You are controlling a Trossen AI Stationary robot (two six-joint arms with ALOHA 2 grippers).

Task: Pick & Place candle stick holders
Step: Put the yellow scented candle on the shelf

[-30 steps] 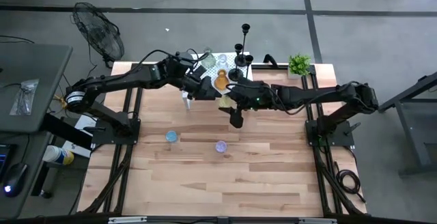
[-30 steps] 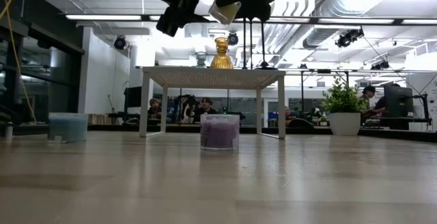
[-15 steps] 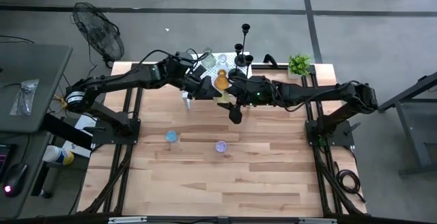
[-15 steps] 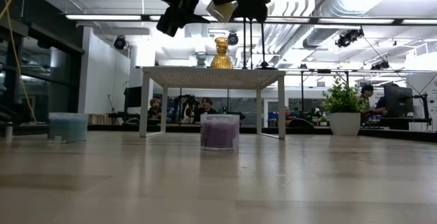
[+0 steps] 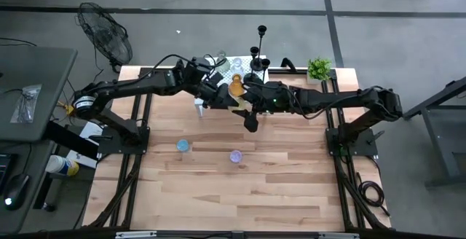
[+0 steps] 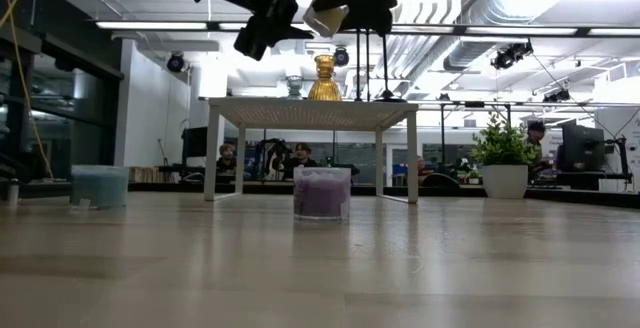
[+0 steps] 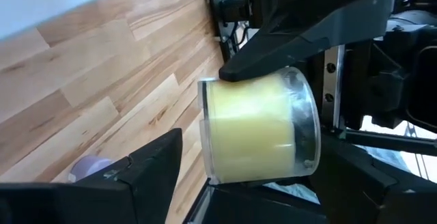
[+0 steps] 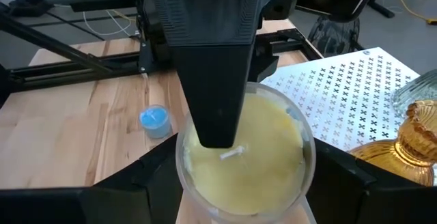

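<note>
High view: the blue glass holder [image 5: 183, 146] and purple glass holder [image 5: 235, 155] are seen standing apart on the table [image 5: 218, 188]. The left gripper [image 5: 215, 95], fingers spread, is held beside the yellow candle glass [image 5: 239, 105], which is clamped aloft in the right gripper [image 5: 245, 104]. Behind, black candlesticks [image 5: 257, 55] stand on a white stand [image 5: 226, 75].

Yellow glass candle holder [image 8: 242, 152] airborne, tilted, pinched in right hand [image 5: 242, 106], wick visible. Blue glass holder [image 5: 183, 146] and purple glass holder [image 5: 235, 156] upright on tabletop, apart. Three black candlesticks [image 5: 256, 57] upright on small white stand; amber holder [image 6: 323, 78] beside them.
</note>
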